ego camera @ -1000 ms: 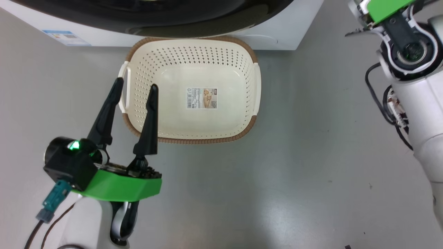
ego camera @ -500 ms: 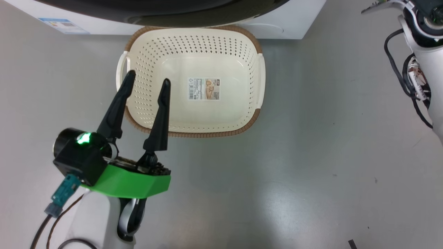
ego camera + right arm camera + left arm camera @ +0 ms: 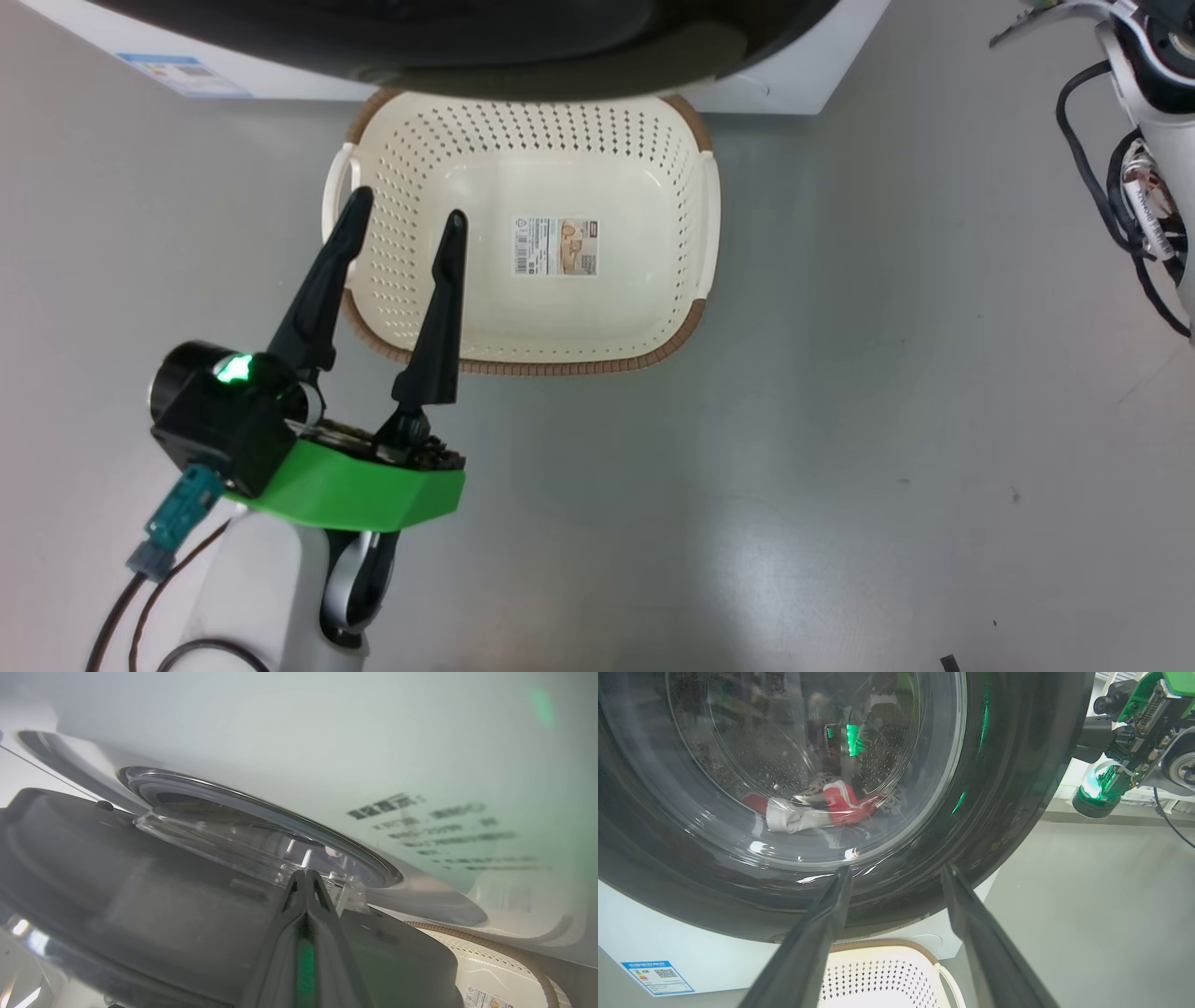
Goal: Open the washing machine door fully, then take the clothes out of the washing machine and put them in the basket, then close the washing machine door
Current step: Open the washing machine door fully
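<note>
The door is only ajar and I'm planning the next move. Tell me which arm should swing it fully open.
Right. Its shut gripper is tucked behind the washing machine door, in the gap to the washing machine. The left gripper hangs open out front, above the basket.

Right claw [image 3: 306, 875] pressed together; tips at the washing machine door [image 3: 117, 905].

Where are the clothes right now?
In the left wrist view, the clothes lie inside the washing machine, seen through the lower glass of the washing machine door, above the basket on the floor.
</note>
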Motion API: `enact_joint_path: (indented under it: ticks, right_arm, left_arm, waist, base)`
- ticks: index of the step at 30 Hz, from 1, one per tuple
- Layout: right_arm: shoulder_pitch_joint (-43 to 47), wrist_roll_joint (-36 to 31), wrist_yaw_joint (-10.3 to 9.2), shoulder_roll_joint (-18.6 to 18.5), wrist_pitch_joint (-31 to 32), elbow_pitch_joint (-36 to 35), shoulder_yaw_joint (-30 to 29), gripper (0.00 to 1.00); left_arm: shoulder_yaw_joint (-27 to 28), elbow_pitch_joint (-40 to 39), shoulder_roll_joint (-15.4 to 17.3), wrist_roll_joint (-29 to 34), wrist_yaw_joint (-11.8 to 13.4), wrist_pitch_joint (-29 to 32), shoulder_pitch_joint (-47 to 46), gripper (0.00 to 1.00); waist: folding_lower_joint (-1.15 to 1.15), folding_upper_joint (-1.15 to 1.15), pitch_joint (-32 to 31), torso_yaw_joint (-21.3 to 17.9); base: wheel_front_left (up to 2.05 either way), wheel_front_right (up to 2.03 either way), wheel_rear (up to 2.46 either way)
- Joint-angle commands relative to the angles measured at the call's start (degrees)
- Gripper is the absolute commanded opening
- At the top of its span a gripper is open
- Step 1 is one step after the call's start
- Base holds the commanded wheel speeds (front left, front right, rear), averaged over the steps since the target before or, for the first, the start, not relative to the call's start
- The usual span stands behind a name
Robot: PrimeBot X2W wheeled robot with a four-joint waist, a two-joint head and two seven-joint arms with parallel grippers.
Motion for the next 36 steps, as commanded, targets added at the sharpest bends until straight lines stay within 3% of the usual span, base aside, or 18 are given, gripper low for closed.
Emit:
enact_joint_path:
  ticks: [1, 18, 28, 29, 30, 31, 32, 36]
  right_arm:
    - [1.2, 0.9, 0.47, 1.6, 1.1, -2.9, 1.0, 0.0]
    - [8.8, 2.5, 0.47, 1.4, 10.3, -6.8, 3.6, 0.0]
    - [11.2, 0.0, 0.47, 2.2, 6.3, -4.9, 2.4, 0.0]
    - [11.3, -0.6, 0.47, 2.3, 5.0, -4.6, 2.1, 0.32]
    - [11.6, -1.0, 0.47, 2.5, 3.7, -4.2, 1.8, 0.39]
    - [11.9, -1.8, 0.47, 2.4, 2.3, -3.9, 1.7, 0.88]
    - [12.2, -2.8, 0.47, 2.3, 0.4, -3.8, 1.4, 1.0]
    - [14.1, -5.7, 0.47, 2.0, -6.0, -4.4, 0.9, 1.0]
  left_arm:
    - [1.5, -1.0, 1.1, -0.2, -0.3, -0.4, 0.5, 1.0]
    - [2.2, 0.1, 1.1, 0.3, -0.3, -0.4, 3.1, 1.0]
    - [2.9, -0.3, 1.1, 0.5, -0.3, -0.4, 4.1, 1.0]
    - [3.0, -0.3, 1.1, 0.5, -0.3, -0.4, 4.1, 1.0]
    - [3.1, -0.4, 1.1, 0.5, -0.3, -0.4, 4.1, 1.0]
    - [3.1, -0.4, 1.1, 0.5, -0.3, -0.4, 4.1, 1.0]
    - [3.2, -0.4, 1.1, 0.5, -0.3, -0.4, 4.0, 1.0]
    - [3.6, -0.3, 1.1, 0.3, -0.3, -0.4, 4.1, 1.0]
  waist:
    - [0.0, 0.0, -0.7, -0.3]
    - [0.0, 0.0, -6.4, -2.0]
    - [0.0, 0.0, -7.1, -2.4]
    - [0.0, 0.0, -7.0, -2.4]
    - [0.0, 0.0, -6.9, -2.4]
    - [0.0, 0.0, -6.8, -2.5]
    - [0.0, 0.0, -6.7, -2.5]
    - [0.0, 0.0, -6.8, -2.5]
  base:
    - [0.0, 0.0, 0.0]
    - [0.0, 0.0, 0.0]
    - [0.0, 0.0, 0.0]
    - [0.0, 0.0, 0.0]
    - [0.0, 0.0, 0.0]
    - [0.0, 0.0, 0.0]
    - [0.0, 0.0, 0.0]
    - [0.0, 0.0, 0.0]
